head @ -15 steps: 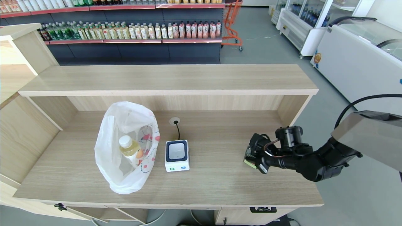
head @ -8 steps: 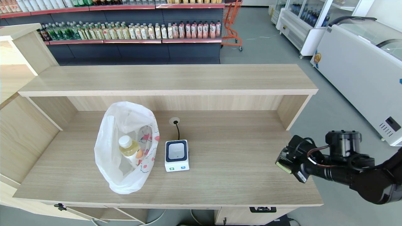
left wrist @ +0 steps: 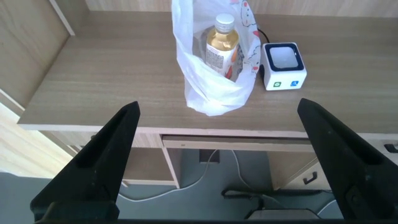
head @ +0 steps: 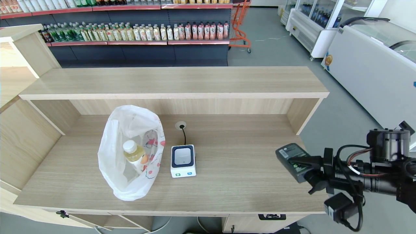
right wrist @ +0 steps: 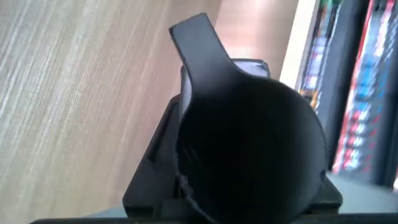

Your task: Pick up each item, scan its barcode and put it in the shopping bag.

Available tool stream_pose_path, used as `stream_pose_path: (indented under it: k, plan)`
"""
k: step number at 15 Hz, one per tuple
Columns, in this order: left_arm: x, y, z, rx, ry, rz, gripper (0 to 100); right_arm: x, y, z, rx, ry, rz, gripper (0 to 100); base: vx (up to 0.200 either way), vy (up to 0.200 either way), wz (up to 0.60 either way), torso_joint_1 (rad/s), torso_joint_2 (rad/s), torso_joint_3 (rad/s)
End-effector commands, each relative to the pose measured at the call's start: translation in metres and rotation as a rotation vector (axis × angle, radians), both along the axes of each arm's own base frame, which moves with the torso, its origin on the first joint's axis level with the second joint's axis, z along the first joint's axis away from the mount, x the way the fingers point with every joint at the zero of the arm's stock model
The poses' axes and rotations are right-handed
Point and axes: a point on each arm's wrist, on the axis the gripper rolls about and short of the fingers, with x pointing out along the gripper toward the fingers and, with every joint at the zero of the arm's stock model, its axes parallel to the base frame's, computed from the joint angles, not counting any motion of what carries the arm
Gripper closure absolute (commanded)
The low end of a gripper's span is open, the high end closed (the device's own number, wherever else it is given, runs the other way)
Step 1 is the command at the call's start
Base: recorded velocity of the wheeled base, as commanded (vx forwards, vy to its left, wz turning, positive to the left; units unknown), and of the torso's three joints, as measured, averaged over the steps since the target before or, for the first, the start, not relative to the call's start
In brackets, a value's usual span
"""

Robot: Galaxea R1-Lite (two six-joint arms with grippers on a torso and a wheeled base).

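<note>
Right gripper (head: 298, 161): located at the right end of the surface (head: 234, 175), near its front corner. The fingers are closed on a dark box.
Dark box (head: 291, 156): flat and dark grey, with a pale label at its far end and a green mark on its side. It is held clear of the surface, tilted, with one end projecting beyond the fingers towards the scanner. It is well apart from the scanner.
Left gripper (left wrist: 219, 112): positioned off the front edge of the surface, facing the shopping bag. The fingers (left wrist: 93, 168) are spread wide and hold nothing.
Shopping bag (head: 130, 162): white plastic with a red print. It stands open on the left half of the surface, just beside the scanner.
Bottle (head: 134, 154): yellow drink with a white cap, upright inside the shopping bag.
Scanner (head: 183, 161): white square unit with a dark top window, on the surface just to the right of the bag.
Cable (head: 184, 135): black, running from the rear of the scanner to a round port in the surface.
Store shelves (head: 136, 32): behind the surface, stocked with rows of bottles.
</note>
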Motion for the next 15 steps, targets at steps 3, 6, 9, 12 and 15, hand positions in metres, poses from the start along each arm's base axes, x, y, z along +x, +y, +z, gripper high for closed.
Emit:
stream_pose_path:
  k: [3,6,9,12,15]
  plan:
    - [0.000,0.000,0.000,0.000,-0.001,0.000,0,-0.043,0.026,-0.016,-0.132,-0.054,0.496,100,0.000,0.000,0.00,0.000,0.00,0.000]
    - [0.000,0.000,0.000,0.000,-0.001,0.000,0,-0.044,0.029,-0.006,-0.073,-0.146,0.579,100,0.000,0.000,0.00,0.000,0.00,0.000]
    - [0.000,0.000,0.000,0.000,-0.001,0.000,0,-0.055,0.061,0.002,-0.060,-0.190,0.734,100,0.000,0.000,0.00,0.000,0.00,0.000]
    - [0.000,0.000,0.000,0.000,-0.001,0.000,0,-0.066,0.072,0.004,-0.054,-0.199,0.802,100,0.000,0.000,0.00,0.000,0.00,0.000]
    - [0.000,0.000,0.000,0.000,-0.001,0.000,0,-0.067,0.072,0.004,-0.054,-0.202,0.803,100,0.000,0.000,0.00,0.000,0.00,0.000]
